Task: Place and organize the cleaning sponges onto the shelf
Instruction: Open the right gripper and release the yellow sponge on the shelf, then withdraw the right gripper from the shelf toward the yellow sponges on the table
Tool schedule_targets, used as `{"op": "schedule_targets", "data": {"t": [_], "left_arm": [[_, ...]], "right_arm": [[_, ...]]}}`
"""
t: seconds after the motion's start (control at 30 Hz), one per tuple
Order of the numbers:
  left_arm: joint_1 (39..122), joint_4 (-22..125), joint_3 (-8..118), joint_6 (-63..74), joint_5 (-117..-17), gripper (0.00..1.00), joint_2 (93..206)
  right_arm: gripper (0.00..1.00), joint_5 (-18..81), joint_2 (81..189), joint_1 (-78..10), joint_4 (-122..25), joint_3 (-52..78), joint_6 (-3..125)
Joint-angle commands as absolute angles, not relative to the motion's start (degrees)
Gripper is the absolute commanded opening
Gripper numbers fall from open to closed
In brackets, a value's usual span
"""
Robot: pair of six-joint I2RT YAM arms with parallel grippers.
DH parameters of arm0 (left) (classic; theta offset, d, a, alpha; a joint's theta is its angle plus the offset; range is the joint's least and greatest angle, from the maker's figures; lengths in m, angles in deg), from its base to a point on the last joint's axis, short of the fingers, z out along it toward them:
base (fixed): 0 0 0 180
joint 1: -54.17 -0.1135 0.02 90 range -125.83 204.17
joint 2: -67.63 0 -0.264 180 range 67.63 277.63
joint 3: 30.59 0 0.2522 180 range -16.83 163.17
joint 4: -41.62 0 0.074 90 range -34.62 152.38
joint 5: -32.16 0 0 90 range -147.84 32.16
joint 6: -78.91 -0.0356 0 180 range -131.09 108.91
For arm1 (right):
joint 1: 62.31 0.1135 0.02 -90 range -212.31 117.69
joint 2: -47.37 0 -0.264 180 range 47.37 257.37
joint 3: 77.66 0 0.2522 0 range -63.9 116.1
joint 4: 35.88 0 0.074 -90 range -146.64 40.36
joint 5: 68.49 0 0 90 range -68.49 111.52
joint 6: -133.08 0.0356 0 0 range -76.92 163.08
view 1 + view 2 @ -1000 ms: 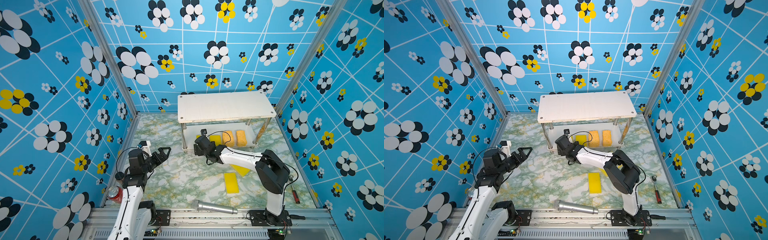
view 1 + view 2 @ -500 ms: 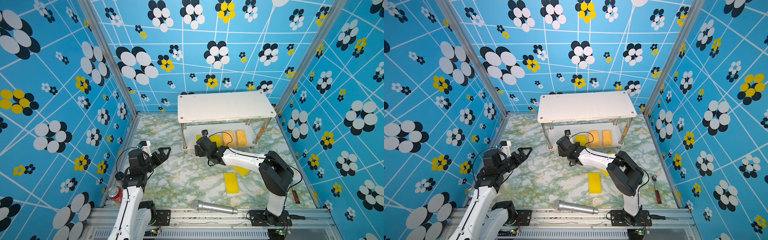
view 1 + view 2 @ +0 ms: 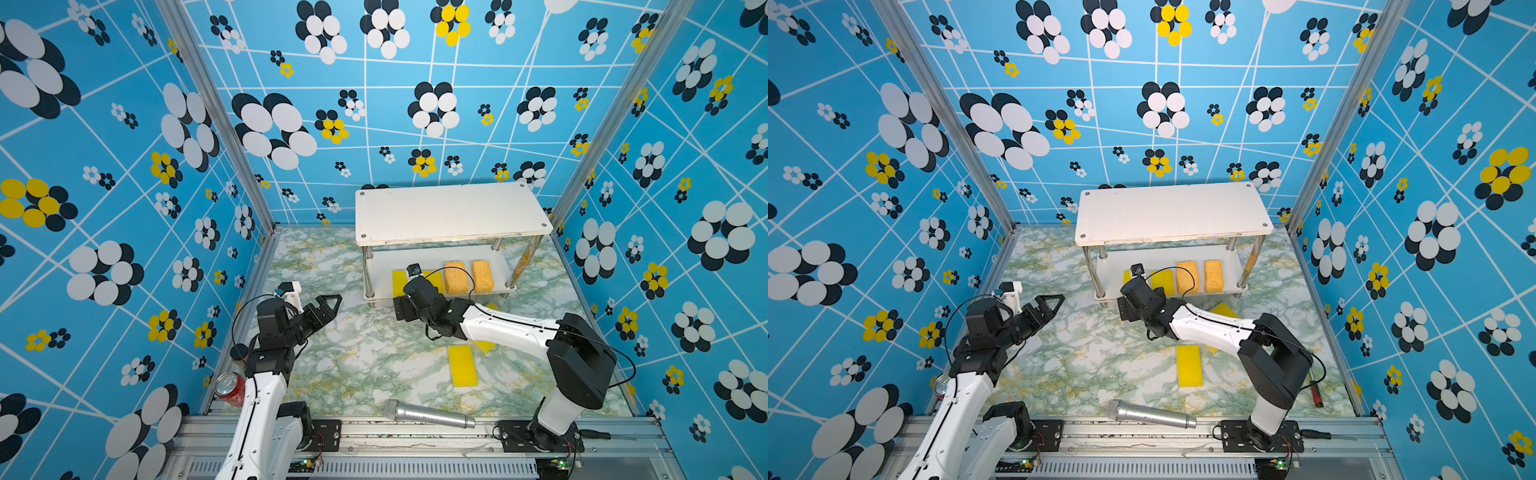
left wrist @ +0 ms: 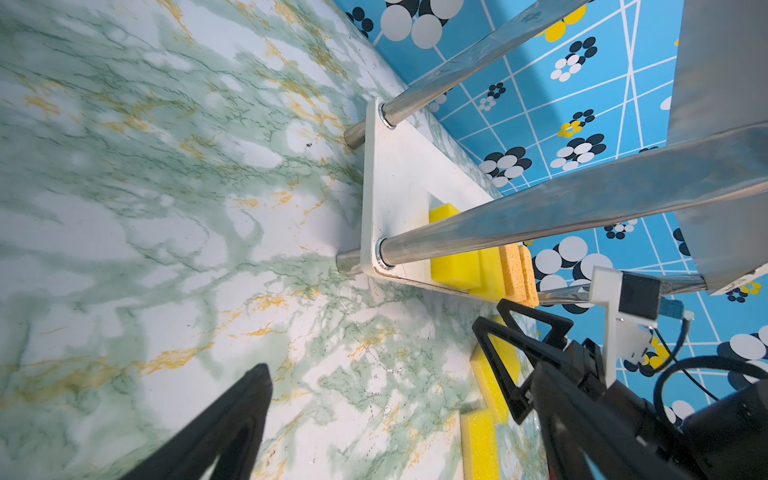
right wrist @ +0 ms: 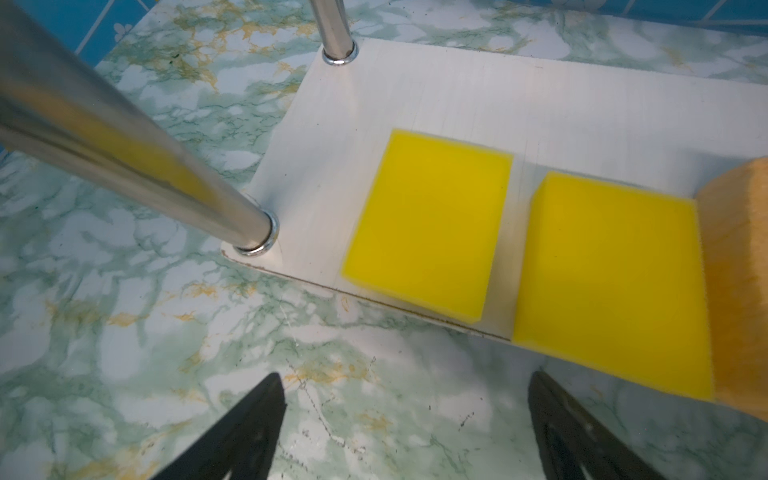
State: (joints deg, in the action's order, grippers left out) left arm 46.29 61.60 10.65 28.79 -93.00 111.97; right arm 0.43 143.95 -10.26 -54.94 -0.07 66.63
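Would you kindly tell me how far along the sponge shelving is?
Done: two small bright yellow foam blocks and two orange-tan porous sponges sit on the lower board of the white chrome-legged shelf. In hand: nothing; right gripper and left gripper jaws open, empty. Left: one flat yellow rectangular sponge on the marble table, another partly under the right arm.

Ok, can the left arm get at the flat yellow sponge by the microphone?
Probably yes: the left gripper is open, and only bare tabletop lies between it and the flat yellow sponge.
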Motion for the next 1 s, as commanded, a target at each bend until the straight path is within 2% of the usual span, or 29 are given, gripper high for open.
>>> {"op": "schedule_targets", "data": {"t": [0.0,0.23,0.6,0.97], "left_arm": [[45.9,62.1,11.1,28.6,-93.1,0.99,111.6],[46.0,60.9,10.5,29.0,-92.6,0.99,112.0],[46.4,56.1,11.2,30.4,-93.0,0.99,117.8],[51.8,53.0,13.8,30.8,-90.0,0.99,124.5]], "right_arm": [[0.94,1.3,139.7,-9.8,-54.8,-3.5,65.0],[0.95,0.7,129.6,-9.6,-55.4,-12.0,66.1],[0.95,-4.1,109.6,-9.5,-68.5,-20.0,71.7],[0.96,-8.4,91.0,-9.5,-80.0,-27.5,80.6]]}}
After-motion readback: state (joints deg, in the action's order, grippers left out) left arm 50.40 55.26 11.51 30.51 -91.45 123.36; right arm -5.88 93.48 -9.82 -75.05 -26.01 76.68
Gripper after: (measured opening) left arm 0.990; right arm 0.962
